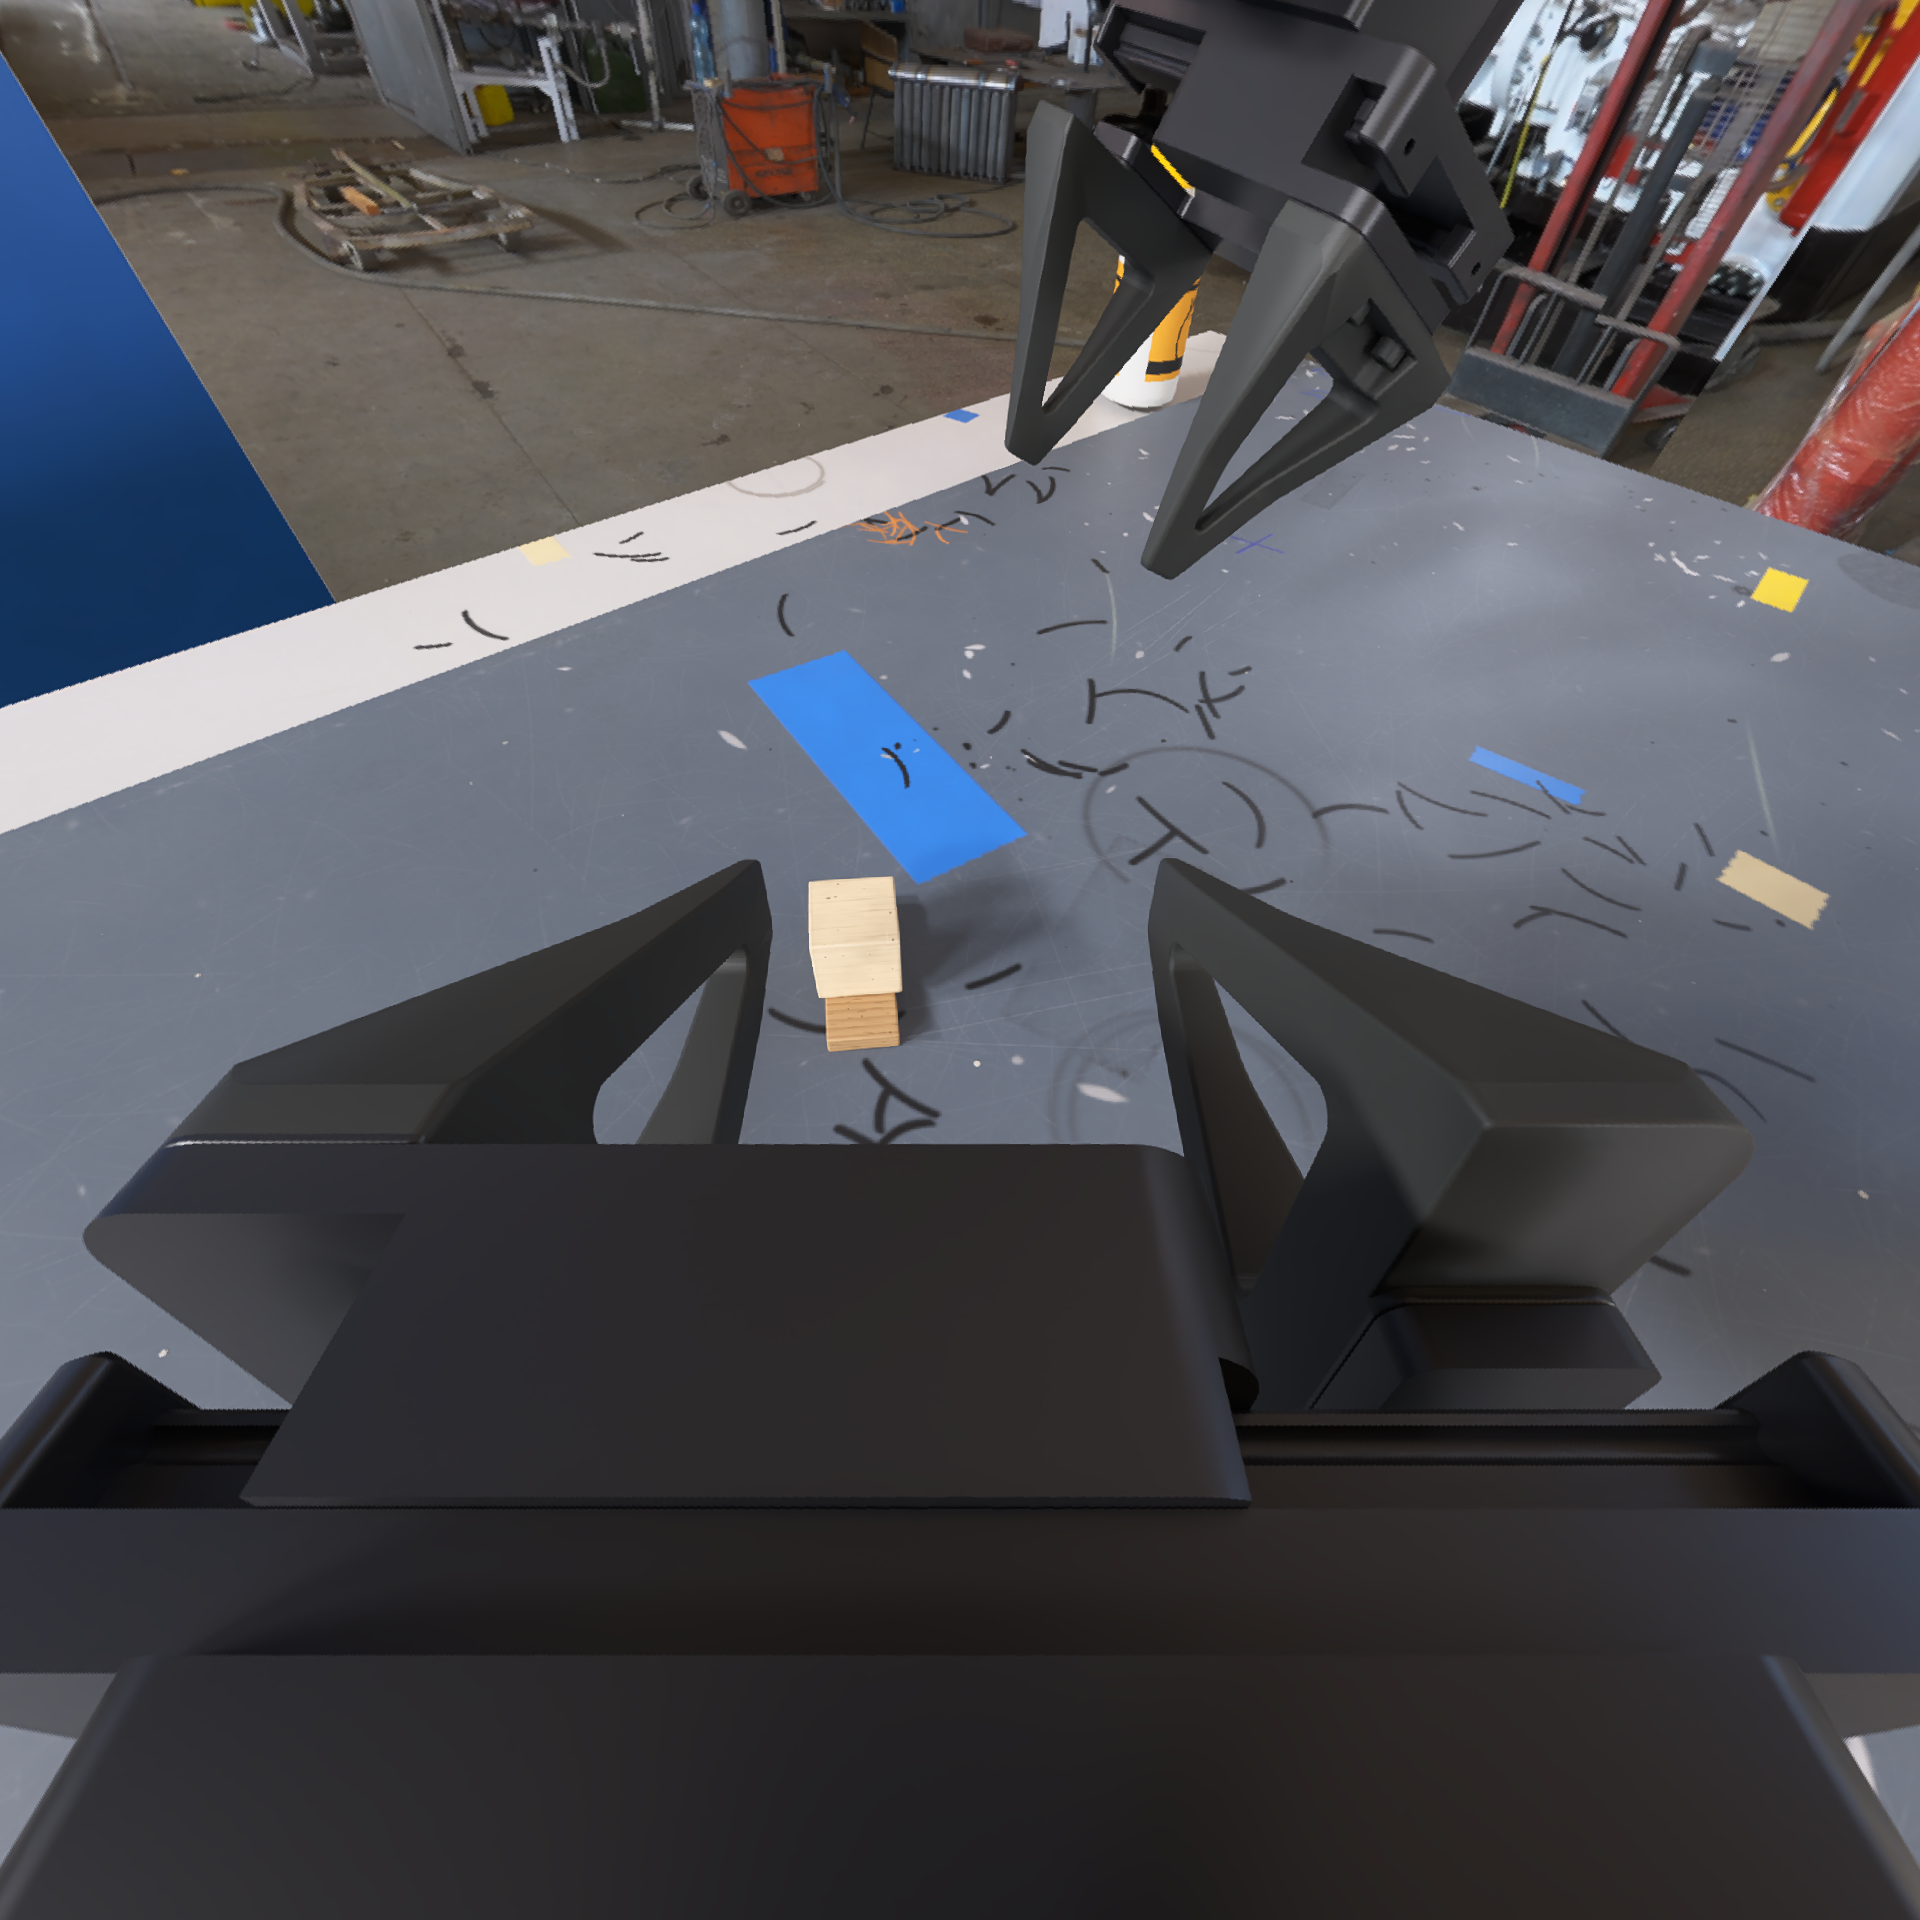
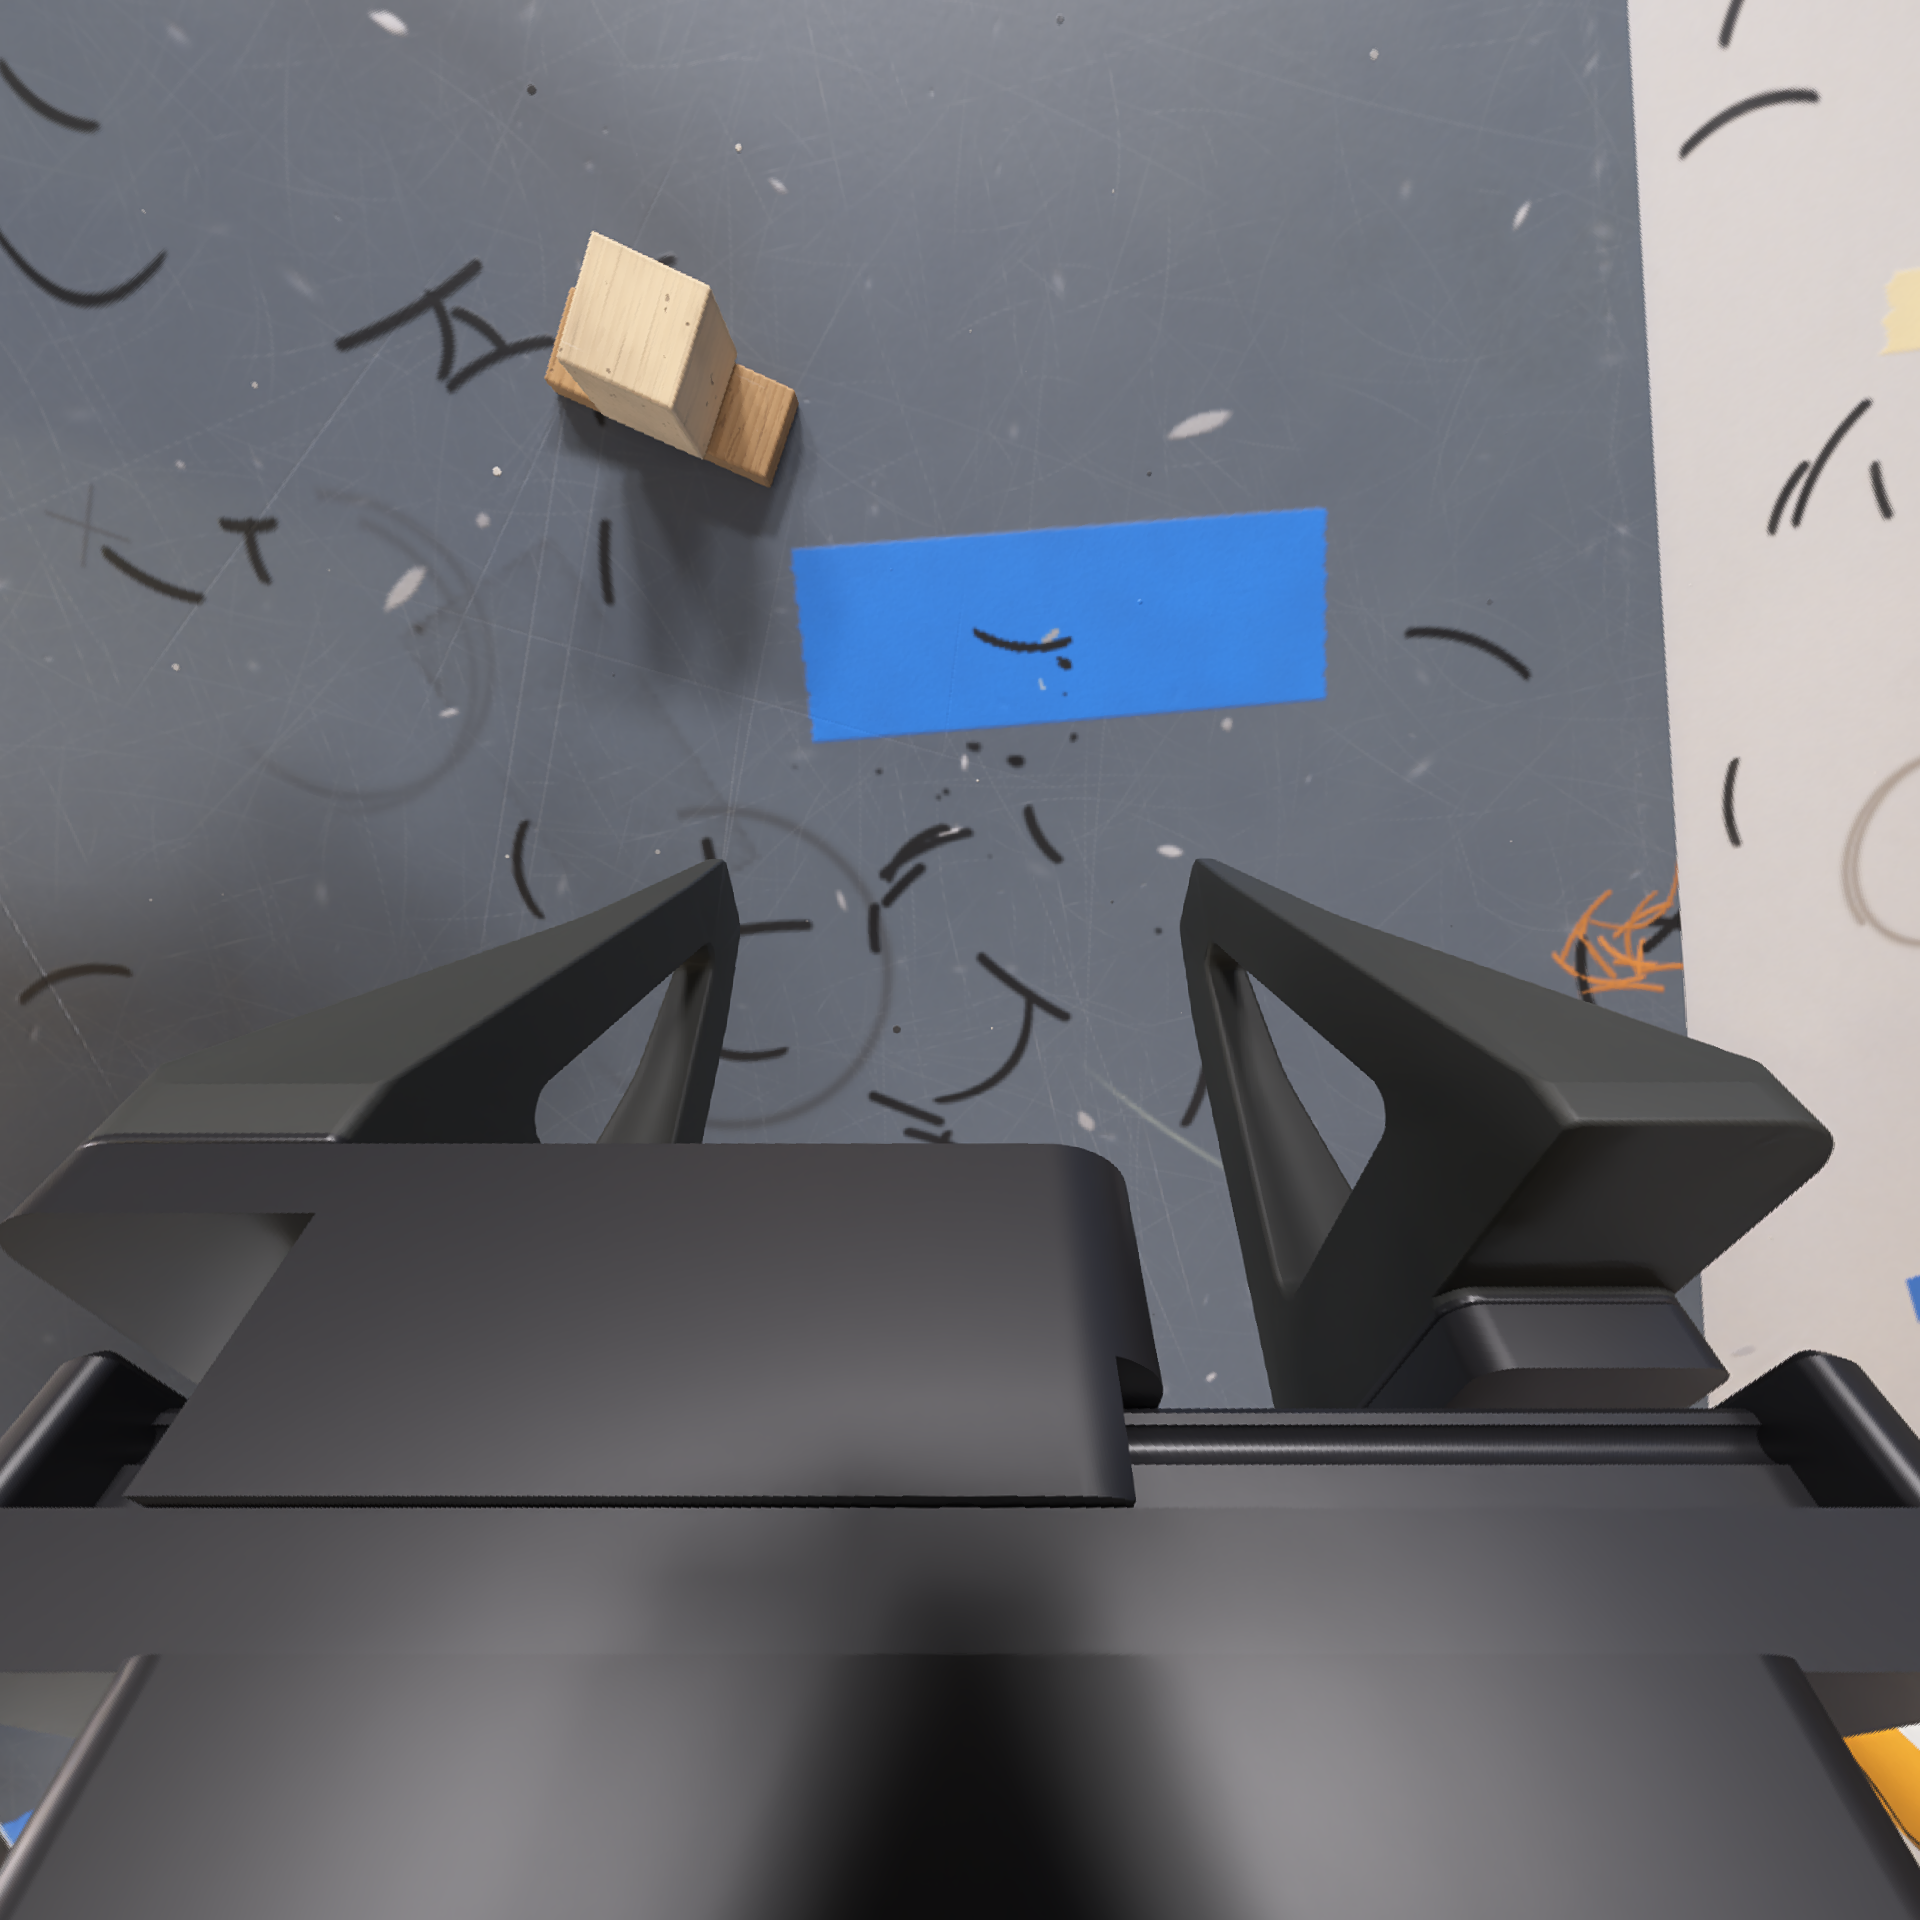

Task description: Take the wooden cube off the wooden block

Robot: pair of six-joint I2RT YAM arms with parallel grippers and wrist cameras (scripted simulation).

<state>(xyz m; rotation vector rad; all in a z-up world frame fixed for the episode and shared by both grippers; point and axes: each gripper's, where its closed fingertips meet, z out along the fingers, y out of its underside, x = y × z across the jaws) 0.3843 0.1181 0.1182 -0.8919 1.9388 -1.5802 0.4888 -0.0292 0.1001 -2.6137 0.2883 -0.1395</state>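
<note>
On top of the wooden block [image 2: 756, 426] sits the wooden cube [image 2: 644, 343], pale and light-grained, covering most of the block so that both darker, tan ends stick out past it, one more than the other. Cube still on block; neither touched by anything. In the left wrist view the cube [image 1: 854, 935] shows above the block's [image 1: 861, 1021] striped end face, the pair standing on the grey table [image 1: 416, 935].

Just beside the stack, a large blue tape rectangle [image 2: 1060, 623] lies flat on the table with a short black stroke on it. Black pen strokes and pale flecks cover the surface around; an orange scribble [image 2: 1616, 951] sits at the border between grey top and white edge strip [image 2: 1787, 623].

Left gripper [image 1: 961, 883]: fingers spread wide, nothing between them; the stack lies ahead, just inside the left-hand finger tip in the view, not in contact.

Right gripper [image 2: 956, 883]: fingers likewise spread wide and empty, pointing down at the table, the stack well apart and up-left in its view. It also shows in the left wrist view [image 1: 1101, 514], hanging above the far part of the table beyond the blue tape.

Small tape scraps, yellow [image 1: 1779, 589] and tan [image 1: 1772, 886], lie off to the side.
</note>
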